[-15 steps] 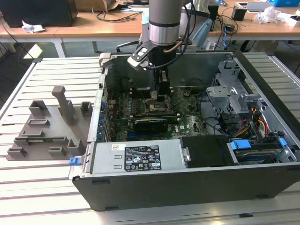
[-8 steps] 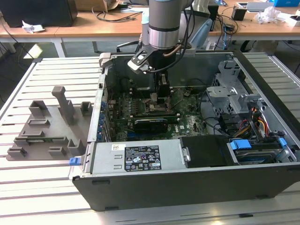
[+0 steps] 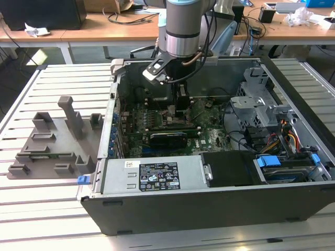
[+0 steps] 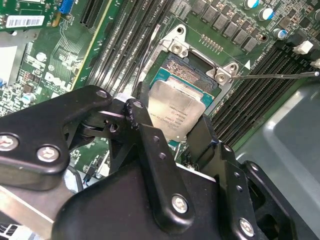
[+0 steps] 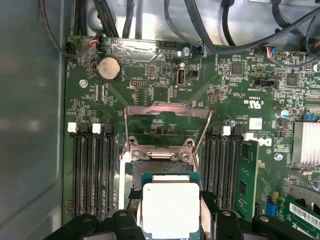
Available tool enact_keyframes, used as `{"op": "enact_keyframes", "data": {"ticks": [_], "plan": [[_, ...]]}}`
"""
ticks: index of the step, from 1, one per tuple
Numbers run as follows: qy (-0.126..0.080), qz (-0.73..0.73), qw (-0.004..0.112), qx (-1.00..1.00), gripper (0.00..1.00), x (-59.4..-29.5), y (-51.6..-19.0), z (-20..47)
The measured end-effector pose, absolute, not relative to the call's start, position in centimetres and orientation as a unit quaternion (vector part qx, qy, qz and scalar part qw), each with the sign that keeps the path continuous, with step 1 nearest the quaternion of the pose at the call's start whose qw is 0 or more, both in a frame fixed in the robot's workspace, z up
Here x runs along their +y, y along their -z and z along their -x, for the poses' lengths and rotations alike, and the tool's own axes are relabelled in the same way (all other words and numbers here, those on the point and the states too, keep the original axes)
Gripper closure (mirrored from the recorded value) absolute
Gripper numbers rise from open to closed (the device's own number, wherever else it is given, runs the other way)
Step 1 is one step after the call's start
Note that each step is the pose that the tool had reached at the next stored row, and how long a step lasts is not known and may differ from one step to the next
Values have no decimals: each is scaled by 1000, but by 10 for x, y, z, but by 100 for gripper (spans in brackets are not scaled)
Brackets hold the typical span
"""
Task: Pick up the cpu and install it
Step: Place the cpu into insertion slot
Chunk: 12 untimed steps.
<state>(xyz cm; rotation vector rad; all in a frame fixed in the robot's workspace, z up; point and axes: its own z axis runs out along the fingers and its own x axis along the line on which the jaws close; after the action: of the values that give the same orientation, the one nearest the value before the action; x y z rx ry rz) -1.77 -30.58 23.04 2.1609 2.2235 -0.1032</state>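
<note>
Gripping the flat square silver-grey metal-topped cpu by opposite edges, the black two-finger gripper hangs over the open metal-framed socket on the green motherboard. Not seated, by my judgement. Keep the chip level and square to the frame; tilt risks the pins.

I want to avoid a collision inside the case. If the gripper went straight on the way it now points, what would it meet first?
Probably the open socket on the motherboard: the gripper holds the cpu over it, and the cpu would touch first. The gap is unclear.
</note>
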Motion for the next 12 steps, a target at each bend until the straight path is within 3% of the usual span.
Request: {"op": "enact_keyframes", "data": {"ticks": [12], "plan": [[33,-698,19,715,46,-304,-208,18]]}}
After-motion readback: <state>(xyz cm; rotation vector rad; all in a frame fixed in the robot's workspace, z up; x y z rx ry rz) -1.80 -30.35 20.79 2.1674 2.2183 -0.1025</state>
